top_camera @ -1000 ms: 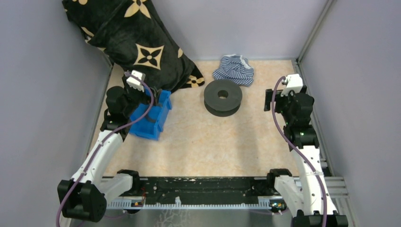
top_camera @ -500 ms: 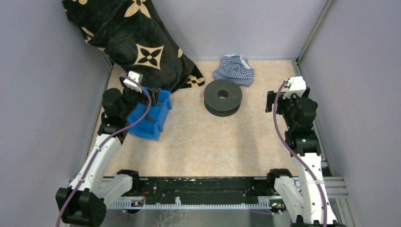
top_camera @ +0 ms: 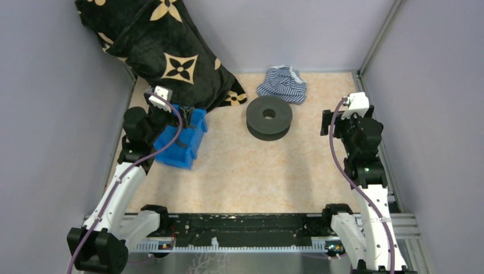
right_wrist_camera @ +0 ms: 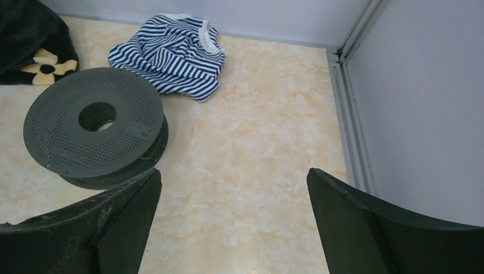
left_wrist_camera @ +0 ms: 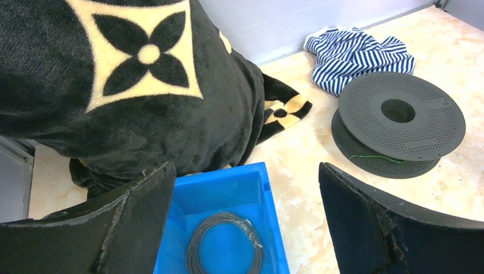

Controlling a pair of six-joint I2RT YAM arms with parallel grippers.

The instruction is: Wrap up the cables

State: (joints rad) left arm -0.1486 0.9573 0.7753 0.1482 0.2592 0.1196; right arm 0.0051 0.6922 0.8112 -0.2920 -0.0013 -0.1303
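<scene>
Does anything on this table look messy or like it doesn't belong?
Two things: a striped shirt lies crumpled behind the spool, and a black flowered blanket slumps down from the far left corner, ending beside the blue bin that holds the coiled cable.

Left wrist view: the coil of cables point(left_wrist_camera: 226, 217) is cut off by the bottom edge, as is the near side of the blue bin point(left_wrist_camera: 228, 185). Top view: the left arm point(top_camera: 149, 123) covers part of the bin's inside, so the coil is only partly seen. The blanket point(left_wrist_camera: 114, 85) at the table's far left corner runs past the top edge. The green strand point(left_wrist_camera: 371, 157) between the spool point(left_wrist_camera: 399, 111) flanges is too fine to trace.
</scene>
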